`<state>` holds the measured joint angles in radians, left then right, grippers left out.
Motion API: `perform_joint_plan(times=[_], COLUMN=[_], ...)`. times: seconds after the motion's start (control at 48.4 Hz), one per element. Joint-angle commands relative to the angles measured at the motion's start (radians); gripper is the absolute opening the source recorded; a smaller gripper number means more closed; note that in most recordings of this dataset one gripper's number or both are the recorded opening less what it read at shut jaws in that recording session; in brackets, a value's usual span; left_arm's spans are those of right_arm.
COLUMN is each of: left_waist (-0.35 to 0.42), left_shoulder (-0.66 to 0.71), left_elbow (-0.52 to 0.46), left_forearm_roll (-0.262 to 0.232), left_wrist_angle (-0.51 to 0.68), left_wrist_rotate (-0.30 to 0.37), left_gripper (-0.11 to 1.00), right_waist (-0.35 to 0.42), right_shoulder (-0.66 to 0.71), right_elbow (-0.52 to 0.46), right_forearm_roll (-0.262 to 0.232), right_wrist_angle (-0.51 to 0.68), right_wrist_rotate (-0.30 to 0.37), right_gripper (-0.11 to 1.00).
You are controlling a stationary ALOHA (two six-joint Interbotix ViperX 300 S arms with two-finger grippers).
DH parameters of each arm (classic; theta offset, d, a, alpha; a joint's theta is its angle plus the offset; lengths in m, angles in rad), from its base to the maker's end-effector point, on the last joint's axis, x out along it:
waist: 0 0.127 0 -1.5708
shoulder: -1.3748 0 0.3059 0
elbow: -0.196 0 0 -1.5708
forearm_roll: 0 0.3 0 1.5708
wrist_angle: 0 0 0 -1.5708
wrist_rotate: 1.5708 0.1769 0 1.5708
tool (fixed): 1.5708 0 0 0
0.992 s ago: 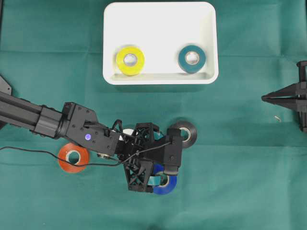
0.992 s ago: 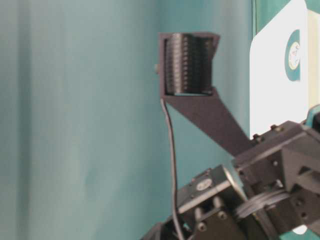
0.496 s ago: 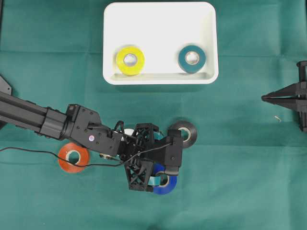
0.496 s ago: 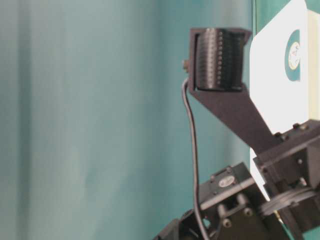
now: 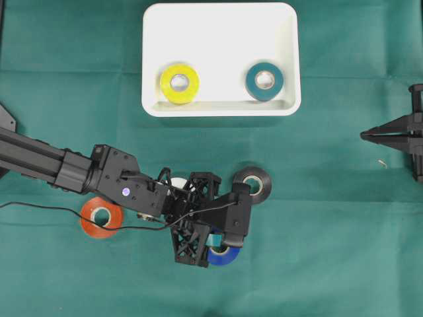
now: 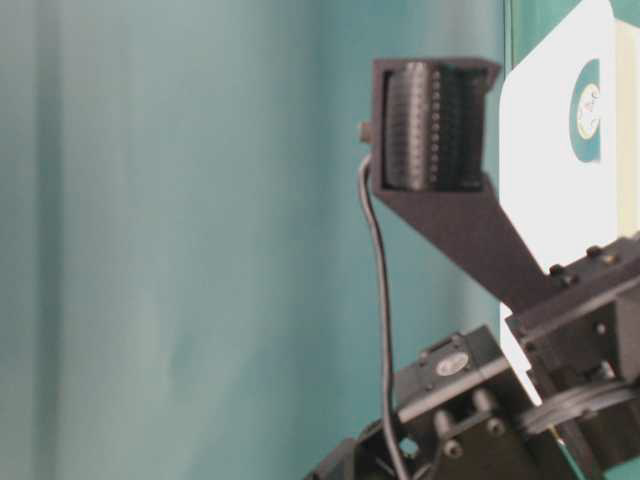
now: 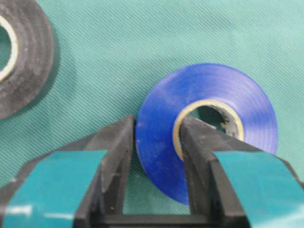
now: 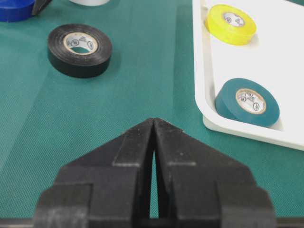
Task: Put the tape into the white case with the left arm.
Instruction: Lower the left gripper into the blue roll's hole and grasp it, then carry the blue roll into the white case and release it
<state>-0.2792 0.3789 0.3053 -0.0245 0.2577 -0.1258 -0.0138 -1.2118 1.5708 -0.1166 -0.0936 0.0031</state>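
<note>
Looking down from overhead, the shallow white rectangular plastic case (image 5: 221, 26) sits at the far side of the green-clothed worktop (image 5: 330, 218) with a yellow tape roll (image 5: 179, 83) and a teal tape roll (image 5: 264, 80) already lying inside, well apart, along its near wall. The black left arm (image 5: 59, 165) reaches in from the left, and its left hand (image 5: 218, 246) sits low over a glossy blue tape roll (image 5: 222, 255) on the cloth. A black tape roll (image 5: 254, 183) lies just beyond it, an orange tape roll (image 5: 101, 216) lies under the arm, and a white roll (image 5: 177, 183) peeks out beside the wrist. The right hand (image 5: 367, 135) waits at the right edge.

The table-level view shows only arm hardware and an edge of the case with the teal roll in it.

In the left wrist view, the teal-banded fingers (image 7: 114, 156) are clamped on the blue roll's wall, one outside and one inside the core; the roll rests on the cloth.

In the right wrist view, the right hand's plain black fingers (image 8: 135, 142) are pressed together on nothing.

By my judgement two rolls are delivered and the blue one is just gripped; lifting, carrying and releasing it remain, then the rolls left on the cloth.
</note>
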Motion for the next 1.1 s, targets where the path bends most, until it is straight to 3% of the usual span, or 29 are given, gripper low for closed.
perform_joint_plan(times=[0.0, 0.599, 0.847, 1.074], left_waist=[0.002, 0.002, 0.026, 0.13], left_shoulder=[-0.04, -0.199, -0.244, -0.252], left_elbow=[-0.017, -0.021, -0.014, 0.018], left_forearm_roll=[0.003, 0.003, 0.003, 0.003], left_wrist_angle=[0.003, 0.071, 0.097, 0.097], left_wrist_rotate=[0.008, 0.017, 0.127, 0.169], left_gripper=[0.27, 0.27, 0.27, 0.27], right_waist=[0.0, 0.0, 0.0, 0.0], right_shoulder=[0.006, 0.006, 0.005, 0.006], right_elbow=[-0.009, -0.009, -0.009, -0.009], right_forearm_roll=[-0.002, -0.002, -0.002, -0.002], right_wrist_angle=[-0.011, -0.012, -0.012, -0.012], right_wrist_rotate=[0.002, 0.002, 0.002, 0.002], right_gripper=[-0.09, -0.09, -0.09, -0.09])
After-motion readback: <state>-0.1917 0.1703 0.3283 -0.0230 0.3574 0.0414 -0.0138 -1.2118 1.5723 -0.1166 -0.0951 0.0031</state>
